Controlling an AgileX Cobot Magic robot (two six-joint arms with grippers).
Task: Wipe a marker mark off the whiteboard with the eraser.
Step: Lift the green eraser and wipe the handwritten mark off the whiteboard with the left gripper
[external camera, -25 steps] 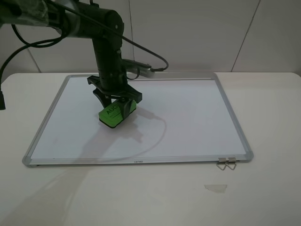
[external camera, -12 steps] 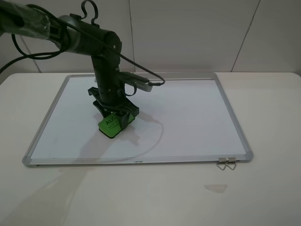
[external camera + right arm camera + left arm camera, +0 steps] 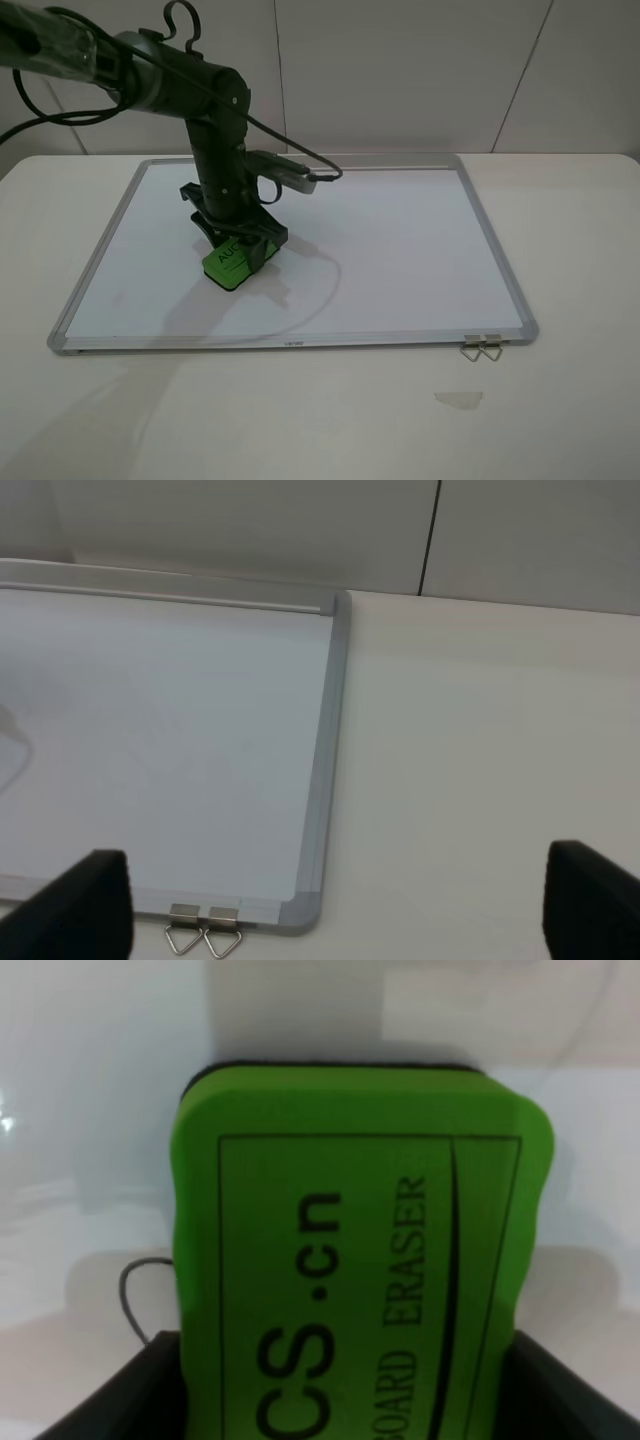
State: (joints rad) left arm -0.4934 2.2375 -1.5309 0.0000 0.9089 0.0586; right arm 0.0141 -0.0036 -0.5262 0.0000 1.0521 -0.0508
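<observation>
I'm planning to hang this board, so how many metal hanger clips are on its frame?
2. One hanger clip and a second clip sit side by side at the near right corner of the whiteboard. The left arm hides part of the far edge.

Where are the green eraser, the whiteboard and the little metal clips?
Eraser (image 3: 226, 263), high camera view, on its green lettered top.
Whiteboard (image 3: 400, 250), high camera view, on its bare white surface.
Metal clips (image 3: 188, 913), right wrist view, on one clip's flat tab.
</observation>
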